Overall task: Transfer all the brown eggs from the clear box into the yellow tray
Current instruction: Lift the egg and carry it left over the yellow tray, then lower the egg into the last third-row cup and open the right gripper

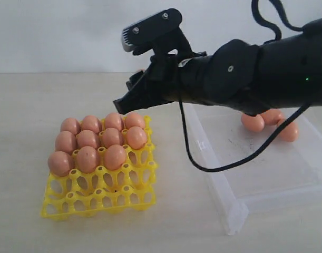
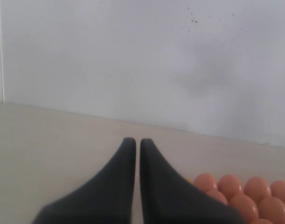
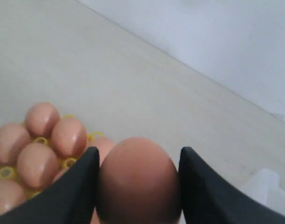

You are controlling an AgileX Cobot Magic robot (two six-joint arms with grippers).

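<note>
My right gripper [image 1: 124, 100] reaches across from the right and hovers above the back right corner of the yellow tray [image 1: 97, 197]. It is shut on one brown egg [image 3: 138, 186], which fills the gap between the two black fingers [image 3: 77, 186]. In the exterior view that egg is almost hidden by the gripper. Several brown eggs [image 1: 88, 139] fill the tray's back rows; its front cups are bare. Three eggs [image 1: 271, 122] lie at the far end of the clear box [image 1: 224, 205]. My left gripper [image 2: 137, 142] is shut on nothing, high over the table beside the tray's eggs [image 2: 245, 193].
The right arm's black cable [image 1: 203, 163] hangs in a loop over the near-left wall of the clear box. A pale wall [image 1: 55, 31] stands behind the table. Bare tabletop [image 1: 23, 105] lies left of and in front of the tray.
</note>
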